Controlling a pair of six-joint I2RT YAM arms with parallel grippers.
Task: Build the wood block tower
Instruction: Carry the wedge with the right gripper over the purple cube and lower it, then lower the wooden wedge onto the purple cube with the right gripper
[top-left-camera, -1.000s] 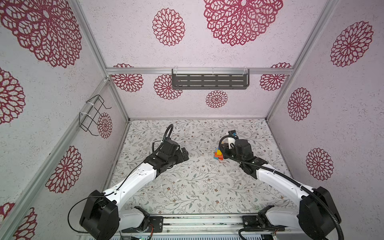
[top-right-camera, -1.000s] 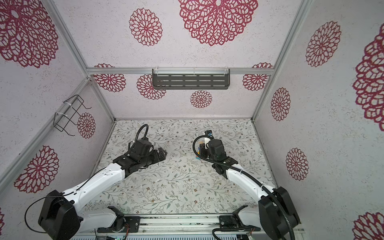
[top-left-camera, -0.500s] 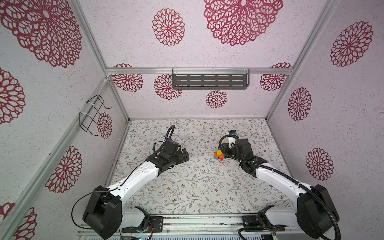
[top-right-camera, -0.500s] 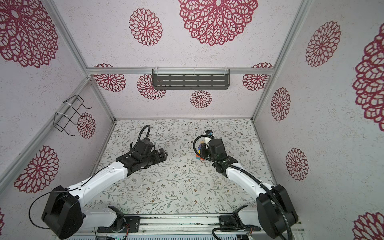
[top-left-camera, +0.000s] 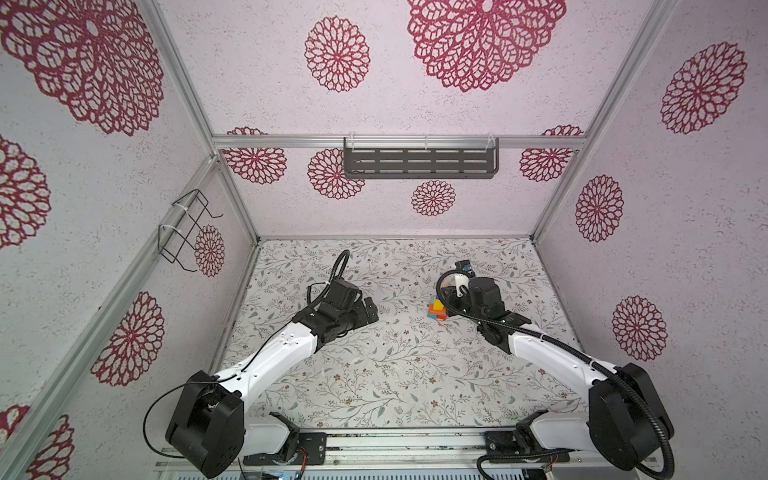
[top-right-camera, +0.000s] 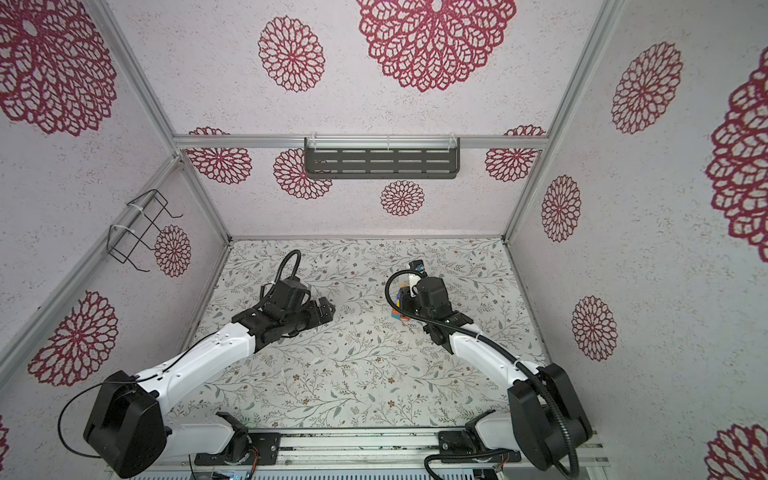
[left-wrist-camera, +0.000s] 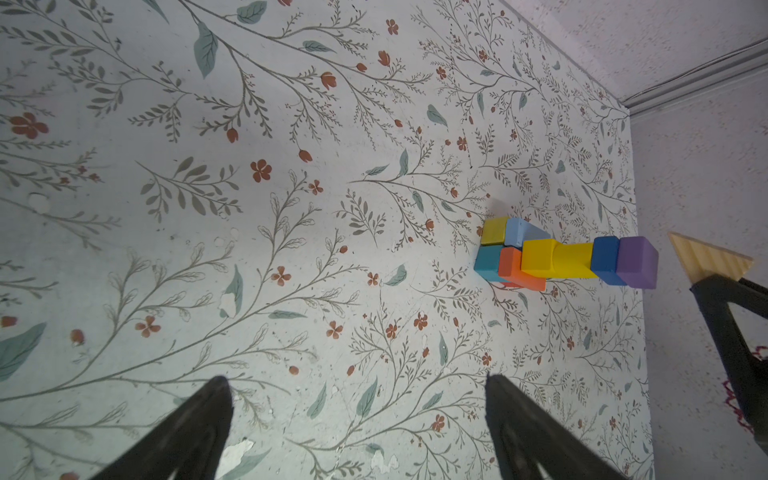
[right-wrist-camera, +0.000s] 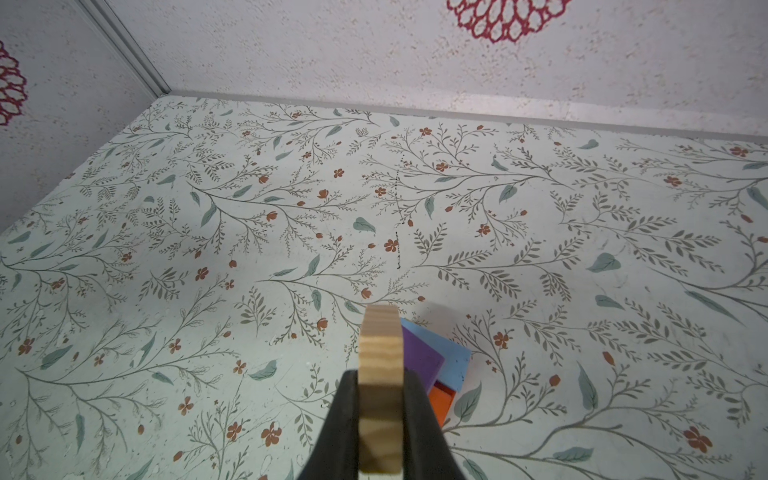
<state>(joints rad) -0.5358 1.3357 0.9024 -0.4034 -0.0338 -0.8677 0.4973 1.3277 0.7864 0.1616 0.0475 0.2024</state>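
Slight shift — right gripper (right-wrist-camera: 380, 376) tight on wedge (right-wrist-camera: 381, 340)

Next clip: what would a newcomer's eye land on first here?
The multicoloured tower stands on the table, right of centre, purple block on top. The right gripper holds the unpainted wedge just above it, not touching. The left gripper hangs open and empty, left of centre.

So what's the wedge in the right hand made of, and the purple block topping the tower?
The wedge: bare unpainted wood, it seems; pale with brown grain stripes. The purple block: probably wood too, but an even matte paint coat hides any grain.
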